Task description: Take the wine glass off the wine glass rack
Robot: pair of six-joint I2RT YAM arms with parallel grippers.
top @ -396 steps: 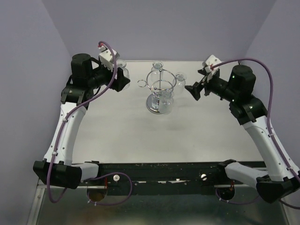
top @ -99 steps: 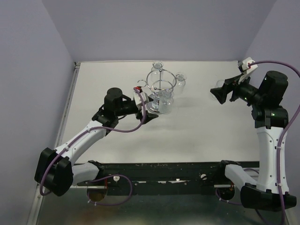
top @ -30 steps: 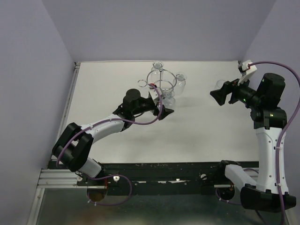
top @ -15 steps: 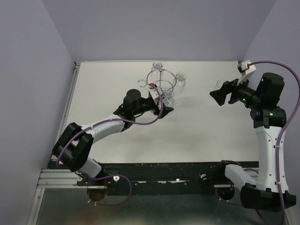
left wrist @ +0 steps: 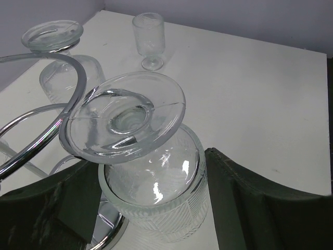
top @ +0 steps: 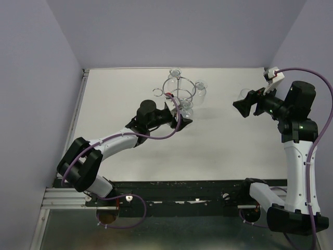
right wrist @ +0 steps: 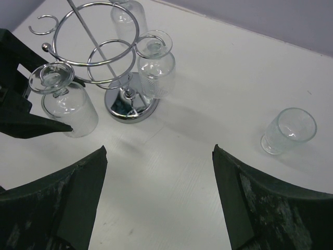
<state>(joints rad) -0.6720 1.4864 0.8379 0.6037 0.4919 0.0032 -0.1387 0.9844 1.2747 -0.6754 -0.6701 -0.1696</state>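
The left gripper (left wrist: 154,161) reaches in at the near-left side of the wine glass rack (right wrist: 131,108). Its two black fingers (left wrist: 250,208) are spread wide. The wine glass (right wrist: 67,107) hangs upside down between them. Its round foot rests on top of one small wire loop of the rack, and its bowl hangs below. The bowl fills the gap between the fingers, so they are right beside it on both sides. I think they are squeezing it now.

So the step now looks like getting hold of the glass. The glass is not off the rack. The fingers should stay softly closed on the bowl, because glass is smooth and can break. Next, the glass needs to slide sideways out through the open part of the loop, not straight down, since the foot is wider than the loop.

Two more glasses hang on the rack: one (right wrist: 155,67) on the right side and one (right wrist: 127,14) at the back. Further right, an upright glass (right wrist: 289,130) stands alone on the white table (right wrist: 208,78).

The right gripper (right wrist: 159,151) hangs above the table, well apart from the rack. Its fingers are spread and hold nothing.
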